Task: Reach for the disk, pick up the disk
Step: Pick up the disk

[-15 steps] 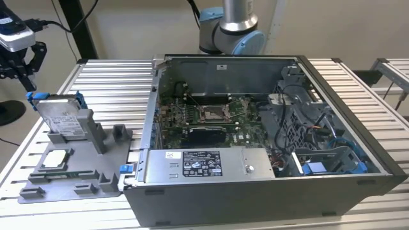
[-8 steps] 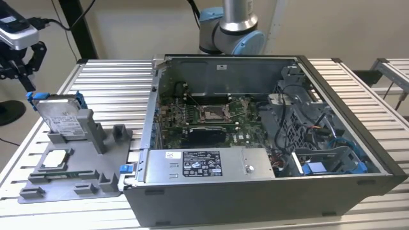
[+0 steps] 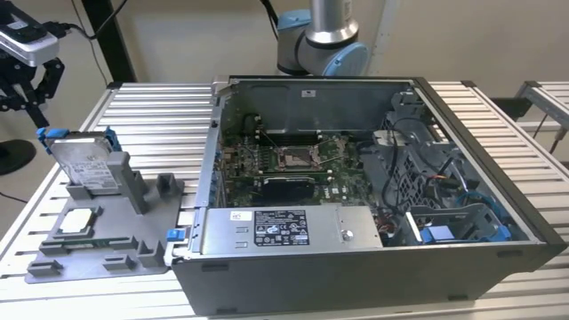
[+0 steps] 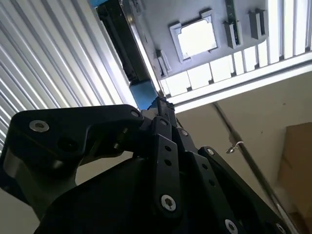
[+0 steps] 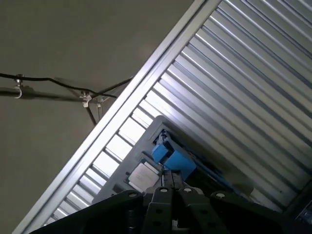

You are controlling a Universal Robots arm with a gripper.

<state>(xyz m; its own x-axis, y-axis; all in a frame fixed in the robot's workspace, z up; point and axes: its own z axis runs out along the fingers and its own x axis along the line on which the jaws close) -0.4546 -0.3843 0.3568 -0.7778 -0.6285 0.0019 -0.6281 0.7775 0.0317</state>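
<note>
Your black gripper (image 3: 26,100) is hanging beyond the edge of the ribbed aluminium table (image 3: 160,113) at the exterior view's left, higher than the disk and close to it. It is carrying nothing, and it is fully closed. The flat silver-metal disk (image 3: 84,163) with the white printed label is standing upright, tilting slightly back, in a slot of the grey plastic fixture plate (image 3: 98,257). That plate is lying by the table's near corner at the exterior view's left. A blue plastic bracket (image 5: 173,158) is clipping round the disk, and in the first wrist view you are seeing one end of it just past the gripper's tip. A small square silver chip (image 3: 76,222) is lying flat in a pocket of the plate, between the disk and the table's near edge. The open dark grey computer case (image 3: 374,273) is sitting on the middle of the table, just beside the plate.
</note>
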